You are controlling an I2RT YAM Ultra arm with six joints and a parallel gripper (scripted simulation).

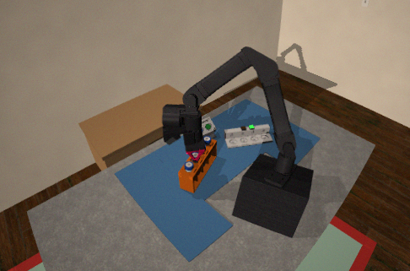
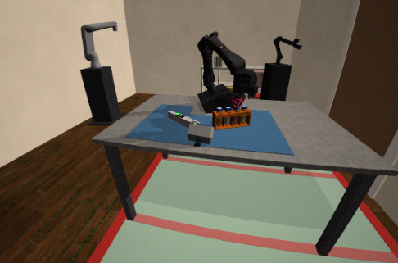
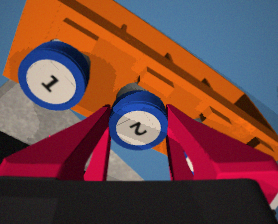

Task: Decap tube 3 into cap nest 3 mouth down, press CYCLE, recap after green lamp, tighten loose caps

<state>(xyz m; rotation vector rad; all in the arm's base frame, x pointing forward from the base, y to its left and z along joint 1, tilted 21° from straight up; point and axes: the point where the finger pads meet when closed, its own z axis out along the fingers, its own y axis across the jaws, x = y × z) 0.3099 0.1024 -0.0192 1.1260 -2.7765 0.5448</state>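
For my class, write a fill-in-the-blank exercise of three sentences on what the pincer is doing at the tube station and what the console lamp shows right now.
1. The pincer is shut on the blue cap whose dot reads ____.
2. The cap marked 1 sits on the station, whose colour is ____.
3. On the console behind the cap nests, the lit lamp is ____.

Missing words: 2; orange; green

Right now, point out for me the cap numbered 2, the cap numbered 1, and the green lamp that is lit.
cap numbered 2 (image 3: 137, 126): wrist view, on its white numbered dot, between the gripper's fingers.
cap numbered 1 (image 3: 51, 83): wrist view, on its white numbered dot.
green lamp (image 1: 251, 127): top view, on the lit lamp itself.
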